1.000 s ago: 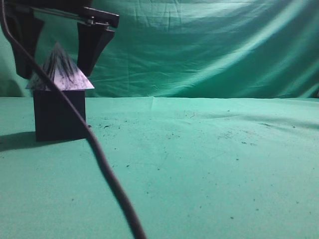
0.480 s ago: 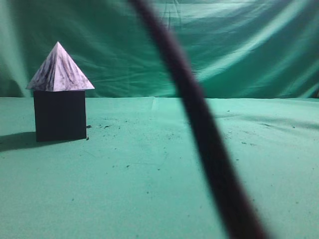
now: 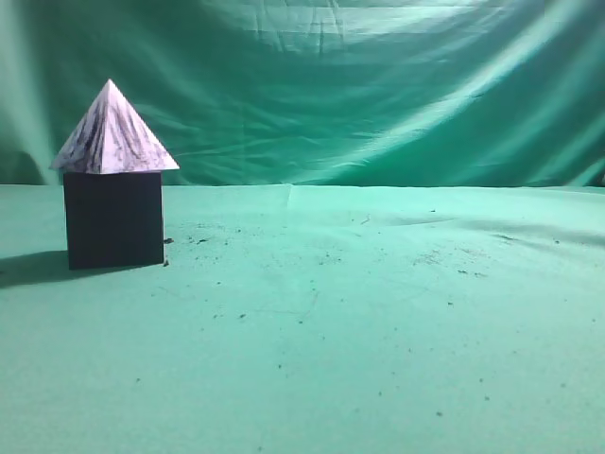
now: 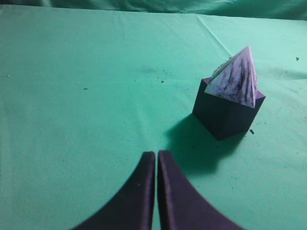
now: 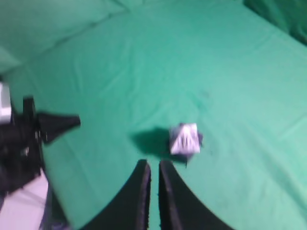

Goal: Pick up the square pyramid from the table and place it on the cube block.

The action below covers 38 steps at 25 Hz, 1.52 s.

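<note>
Already the square pyramid [image 3: 113, 132] sits on the cube block [image 3: 114, 219].
Both tools, left tool [image 4: 156, 158] and right tool [image 5: 153, 167], are closed, empty; its overhanging base (slightly askew) could topple if the table [image 3: 378, 331] gets jolted.

The dark cable has left the exterior view; the left gripper [image 4: 156, 165] too. It is now away from the square pyramid [image 3: 113, 132].

The square pyramid [image 3: 114, 132] sits upright atop the cube block [image 3: 113, 219].
</note>
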Motion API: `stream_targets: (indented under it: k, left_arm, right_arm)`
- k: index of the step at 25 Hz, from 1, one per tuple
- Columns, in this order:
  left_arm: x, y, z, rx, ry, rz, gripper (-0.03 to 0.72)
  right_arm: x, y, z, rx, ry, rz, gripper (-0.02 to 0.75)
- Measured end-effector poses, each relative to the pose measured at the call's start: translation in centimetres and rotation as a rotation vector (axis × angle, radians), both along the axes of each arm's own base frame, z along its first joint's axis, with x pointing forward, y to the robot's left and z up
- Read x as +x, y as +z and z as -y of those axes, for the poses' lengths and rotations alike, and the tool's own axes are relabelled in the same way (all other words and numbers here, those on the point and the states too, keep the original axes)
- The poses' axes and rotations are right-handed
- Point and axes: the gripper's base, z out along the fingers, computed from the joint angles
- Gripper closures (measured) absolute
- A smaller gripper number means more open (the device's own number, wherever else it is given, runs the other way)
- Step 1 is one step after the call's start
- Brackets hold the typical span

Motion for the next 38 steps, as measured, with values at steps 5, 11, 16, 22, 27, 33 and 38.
stream_targets:
  k: [5, 11, 16, 22, 27, 33, 38]
  left_arm:
    - [0.0, 0.0, 0.0, 0.0, 0.0, 0.0, 0.688]
    - [0.0, 0.0, 0.0, 0.0, 0.0, 0.0, 0.688]
    - [0.0, 0.0, 0.0, 0.0, 0.0, 0.0, 0.688]
    - [0.0, 0.0, 0.0, 0.0, 0.0, 0.0, 0.688]
    - [0.0, 0.0, 0.0, 0.0, 0.0, 0.0, 0.688]
    - [0.0, 0.0, 0.0, 0.0, 0.0, 0.0, 0.688]
    - [0.0, 0.0, 0.0, 0.0, 0.0, 0.0, 0.688]
  right_arm:
    - [-3.8, -3.2, 4.5, 0.04, 0.032, 0.042, 0.673]
    - [-8.4, -7.6, 10.2, 0.142, 0.039, 0.125, 0.673]
    - [-11.7, -10.1, 14.4, 0.152, 0.049, 0.137, 0.673]
    - [-12.6, -13.1, 16.2, 0.15, 0.02, 0.199, 0.673]
    - [-11.7, -17.2, 17.4, 0.277, -0.212, 0.377, 0.673]
    - [-11.5, -23.5, 19.4, 0.34, -0.563, 0.548, 0.673]
    - [-10.8, -28.4, 20.1, 0.253, -0.757, 0.516, 0.673]
